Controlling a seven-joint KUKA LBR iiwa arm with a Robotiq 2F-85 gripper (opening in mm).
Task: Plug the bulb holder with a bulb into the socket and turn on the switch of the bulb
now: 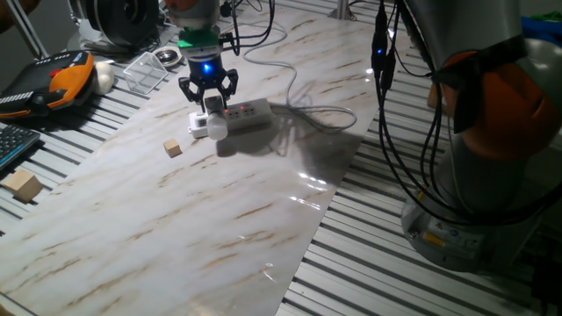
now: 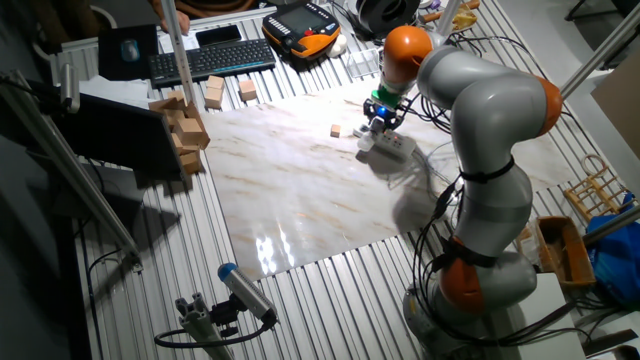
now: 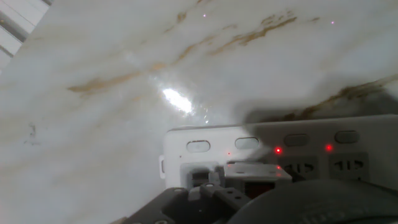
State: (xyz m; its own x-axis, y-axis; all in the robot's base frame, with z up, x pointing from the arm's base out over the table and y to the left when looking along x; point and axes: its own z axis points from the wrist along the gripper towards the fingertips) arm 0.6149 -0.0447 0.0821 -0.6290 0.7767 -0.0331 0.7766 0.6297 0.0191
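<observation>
I have the gripper down over the near end of the socket, fingers spread around the holder; whether they actually press on it I cannot tell. The holder sits at that end of the strip with the bulb sticking out sideways past it, low over the marble sheet. In the hand view the socket runs off to the right, two small red lights glowing on its face, and a white plate-like piece just under the camera sits on the first outlet; dark hand parts block the bottom of that picture.

A clear plastic tray lies behind the gripper on the slatted table; its contents I cannot make out. The socket's white cord curls away behind the strip.

A small wooden cube lies near the bulb, apart from it. A bigger wooden block rests off the sheet by a keyboard. An orange pendant and a white ball lie at the far edge. From the other fixed view, the arm arches over the strip, and more blocks are piled by the same keyboard.
</observation>
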